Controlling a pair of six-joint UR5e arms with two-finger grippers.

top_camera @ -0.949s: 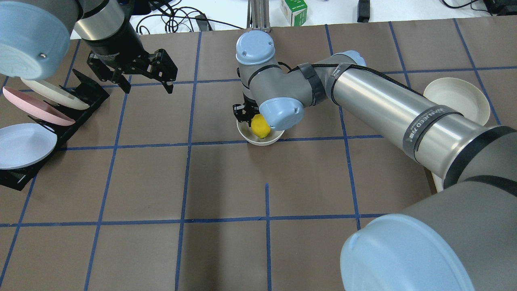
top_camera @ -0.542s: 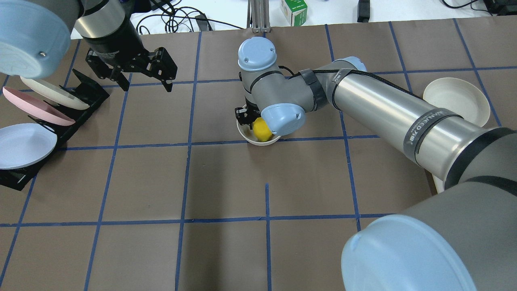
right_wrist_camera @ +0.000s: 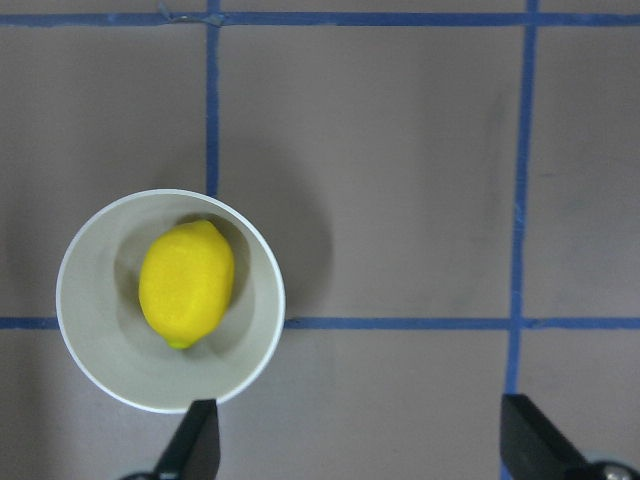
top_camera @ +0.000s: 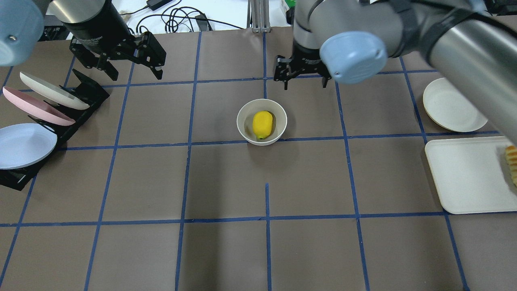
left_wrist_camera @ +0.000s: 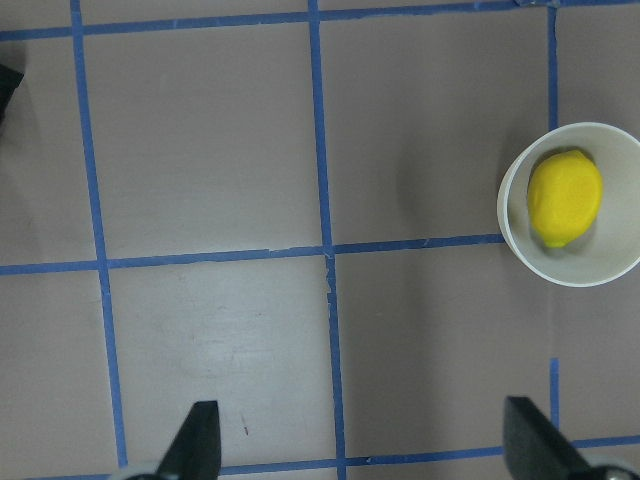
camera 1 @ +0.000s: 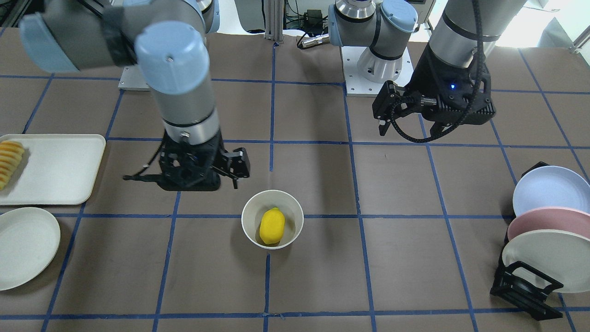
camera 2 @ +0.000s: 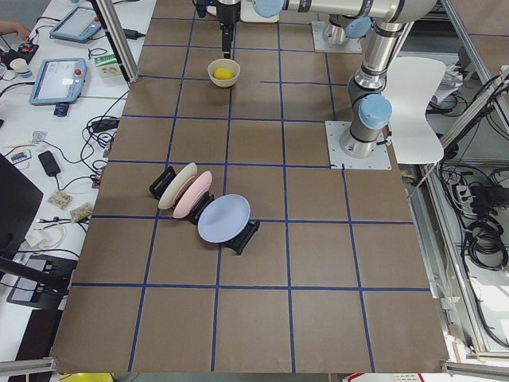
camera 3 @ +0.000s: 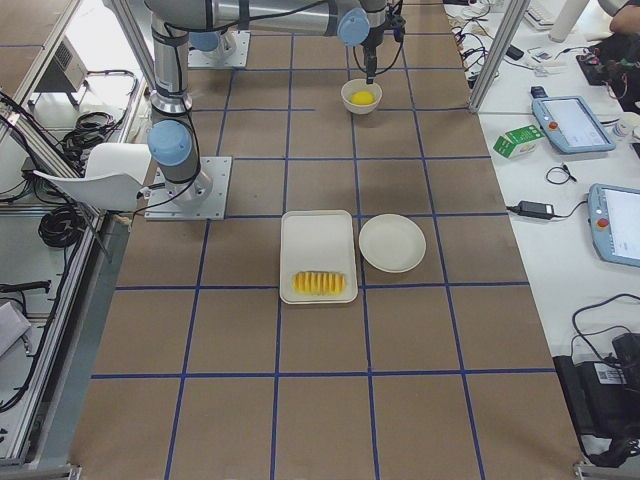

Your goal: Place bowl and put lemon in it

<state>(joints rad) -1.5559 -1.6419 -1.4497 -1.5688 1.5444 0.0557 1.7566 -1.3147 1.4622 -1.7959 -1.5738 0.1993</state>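
The small off-white bowl (top_camera: 242,121) stands upright near the table's middle, with the yellow lemon (top_camera: 262,124) lying inside it. Both show in the front view, bowl (camera 1: 249,216) and lemon (camera 1: 272,225), and in the right wrist view, bowl (right_wrist_camera: 95,365) and lemon (right_wrist_camera: 187,283). My right gripper (top_camera: 303,82) is open and empty, raised above the table just beyond the bowl and apart from it. My left gripper (top_camera: 135,74) is open and empty, hanging far to the left near the plate rack. The left wrist view shows the bowl (left_wrist_camera: 517,240) and lemon (left_wrist_camera: 565,197) at its right edge.
A black rack (top_camera: 87,93) with white, pink and blue plates stands at the left edge. A shallow off-white plate (top_camera: 452,106) and a white tray (top_camera: 468,173) with a ridged golden bread roll lie at the right.
My right arm has lifted off the bowl and pulled back toward the far right, leaving the lemon in the bowl. My left gripper has shifted slightly farther back and left.
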